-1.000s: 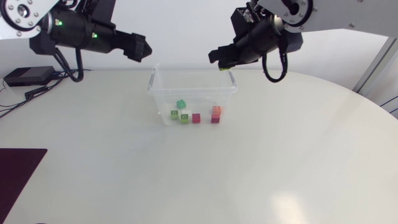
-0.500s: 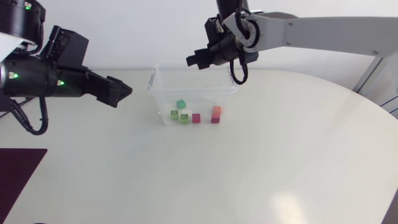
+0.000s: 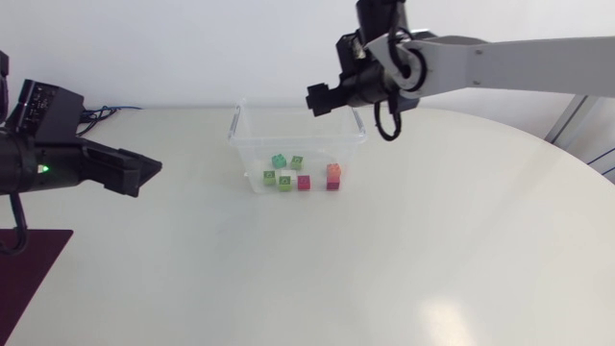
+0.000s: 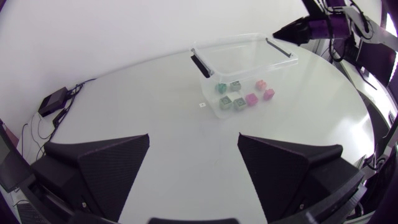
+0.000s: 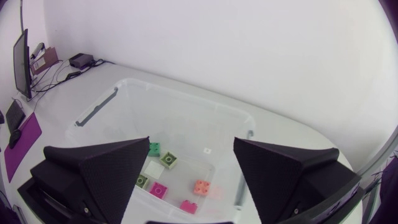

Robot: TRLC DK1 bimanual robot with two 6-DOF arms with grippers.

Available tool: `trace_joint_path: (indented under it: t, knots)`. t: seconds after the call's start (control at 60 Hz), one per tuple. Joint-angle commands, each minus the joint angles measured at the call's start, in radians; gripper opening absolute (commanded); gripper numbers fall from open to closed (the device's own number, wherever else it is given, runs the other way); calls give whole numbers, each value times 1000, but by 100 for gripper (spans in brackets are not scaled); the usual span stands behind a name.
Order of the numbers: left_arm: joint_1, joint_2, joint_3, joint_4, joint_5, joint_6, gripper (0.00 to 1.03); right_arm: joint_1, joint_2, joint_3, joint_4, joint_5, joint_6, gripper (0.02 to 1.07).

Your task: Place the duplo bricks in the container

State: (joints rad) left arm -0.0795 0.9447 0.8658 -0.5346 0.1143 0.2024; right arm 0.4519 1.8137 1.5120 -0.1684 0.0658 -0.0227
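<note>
The clear plastic container [image 3: 357, 137] stands at the table's far middle with several duplo bricks inside: a green one [image 3: 279, 160], an olive one [image 3: 297, 162], a magenta one [image 3: 304, 183], an orange one [image 3: 334, 171]. My right gripper [image 3: 315, 99] hangs above the container's back edge, open and empty. In the right wrist view the right gripper [image 5: 193, 171] looks at a slant into the container [image 5: 99, 107], over the olive brick [image 5: 168, 160]. My left gripper [image 3: 144, 173] stands open and empty far to the left, and in its wrist view the left gripper [image 4: 193, 162] faces the container [image 4: 245, 56].
A dark mat [image 3: 29, 264] lies at the table's front left corner. A small black box with cables [image 4: 55, 99] sits near the far left edge.
My right gripper moved left over the container and opened, and the olive brick now lies inside. My left arm pulled back to the left and lower.
</note>
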Motion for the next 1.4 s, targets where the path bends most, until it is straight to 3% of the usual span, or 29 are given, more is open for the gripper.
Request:
trace_joint_path:
  t: [0.0, 0.217, 0.717, 1.05, 1.383]
  knots:
    - [29, -35, -39, -7, -4, 15, 99, -25, -111, -99, 35, 14, -23, 103]
    - [86, -106, -91, 8, -4, 29, 99, -73, -358, -355, 116, 46, -69, 103]
    - [205, -225, -235, 151, -31, 25, 99, -263, -875, -760, 110, 65, -145, 103]
    - [182, -311, -352, 257, -84, 28, 99, -357, -1214, -1009, 101, 63, -175, 103]
    - [149, -456, -481, 359, -111, 47, 99, -413, -1521, -1172, 10, 67, -189, 103]
